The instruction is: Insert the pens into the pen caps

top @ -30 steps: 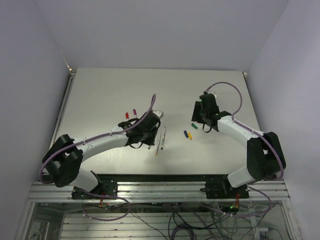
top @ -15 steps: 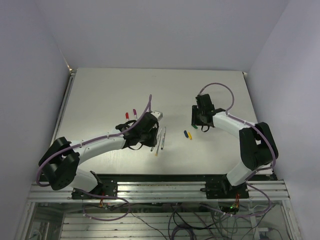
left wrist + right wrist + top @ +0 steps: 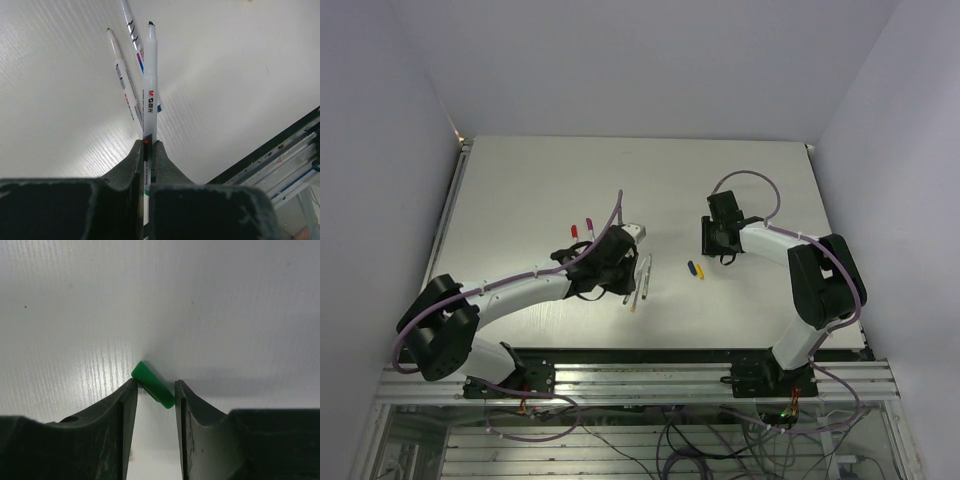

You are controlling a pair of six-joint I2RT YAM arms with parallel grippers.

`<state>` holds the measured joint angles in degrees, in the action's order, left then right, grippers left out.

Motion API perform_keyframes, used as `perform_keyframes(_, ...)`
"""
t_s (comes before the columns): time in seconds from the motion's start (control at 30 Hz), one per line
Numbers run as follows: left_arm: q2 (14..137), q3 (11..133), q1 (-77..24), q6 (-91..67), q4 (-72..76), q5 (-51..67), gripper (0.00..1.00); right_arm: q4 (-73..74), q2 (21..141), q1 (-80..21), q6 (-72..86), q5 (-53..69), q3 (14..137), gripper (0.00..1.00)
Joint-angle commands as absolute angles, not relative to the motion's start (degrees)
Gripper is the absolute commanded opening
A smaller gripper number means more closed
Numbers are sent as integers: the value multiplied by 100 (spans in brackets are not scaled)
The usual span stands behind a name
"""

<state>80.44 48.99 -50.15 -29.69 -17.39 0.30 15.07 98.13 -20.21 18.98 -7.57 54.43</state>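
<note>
So, green cap (image 3: 152, 385): tiny, light, slick hard plastic, will likely skid. Lies skewed on desk (image 3: 240, 300), mid-frame. Best pinched across its sides.
right gripper (image 3: 155, 386): jaws apart, straddling the cap, no clamp visible.
left gripper (image 3: 148, 146): clamped on a pen (image 3: 150, 75) near its tail, tip toward frame top; stiff, light.
top view: shows blue and yellow caps (image 3: 695, 269) at centre; green cap hidden under the gripper.
wrist views: the only ones showing contact.

I counted five pen caps: one red cap (image 3: 574, 231), one magenta cap (image 3: 588, 225), one blue cap (image 3: 691, 268) and one yellow cap (image 3: 699, 272) from overhead, plus one green cap (image 3: 153, 385) at the right wrist. The left wrist view gave me three pens (image 3: 150, 75); from overhead I could not count them.
</note>
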Motion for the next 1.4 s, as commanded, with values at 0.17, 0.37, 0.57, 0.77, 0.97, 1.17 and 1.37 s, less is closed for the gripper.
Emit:
perform_keyframes(0.17,7979,4872,-5044,-3024,-1578,219,7,1328,9998,-1970,1834,-694,5538,34)
perform_keyframes(0.37,7937,4833,-5042,-3056,-1571,195,7,1336,10070,-1970,1908,-648,5473,21)
perform_keyframes(0.57,7942,4815,-5039,-3055,-1558,192,7,1353,10145,-1970,2079,-512,5399,0)
perform_keyframes(0.77,7928,4745,-5046,-2981,-1447,127,7,1291,10024,-1969,2172,-382,5370,0)
perform_keyframes(0.97,7682,4588,-5040,-2913,-1020,115,7,968,9291,-1969,2267,-173,5295,0)
perform_keyframes(1.17,7372,4353,-5045,-2982,-311,267,7,324,8307,-2101,2570,407,4948,0)
perform_keyframes(1.37,7031,4045,-5072,-3129,450,357,7,-709,7122,-2624,2683,197,4416,0)
